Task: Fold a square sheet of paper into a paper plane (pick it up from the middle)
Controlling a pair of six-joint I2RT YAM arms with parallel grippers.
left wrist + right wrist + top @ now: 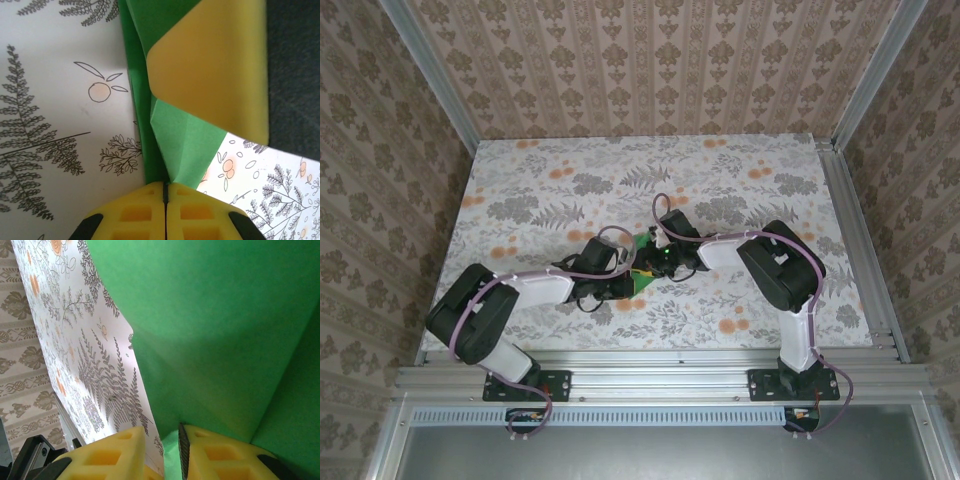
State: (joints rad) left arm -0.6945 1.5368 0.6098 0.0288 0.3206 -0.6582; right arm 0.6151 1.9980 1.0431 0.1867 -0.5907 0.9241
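Top external view: both arms reach in & meet near the table's (740, 190) centre, w/ the green paper (644, 281) between their tips. L gripper (623, 283) sits on the paper's near-left side, R gripper (660, 262) just behind it to the right.

Left wrist view: L gripper (165, 187) fully closed, yellow fingers (135, 212) pressed together w/ no gap, pinching a folded point of the paper (175, 145). Paper rises away from the tips in creased layers, lifted off the floral tabletop (50, 75). One yellow finger (215, 65) of the other gripper lies over the paper's far part.

Right wrist view: R gripper (162, 440) has its fingers (220, 455) a little apart, narrow gap, green showing in it. Can't tell if the pads actually touch the sheet. Paper (215, 330) spreads wide ahead of the tips, w/ a crease running down its right side; floral top (100, 365) to the left
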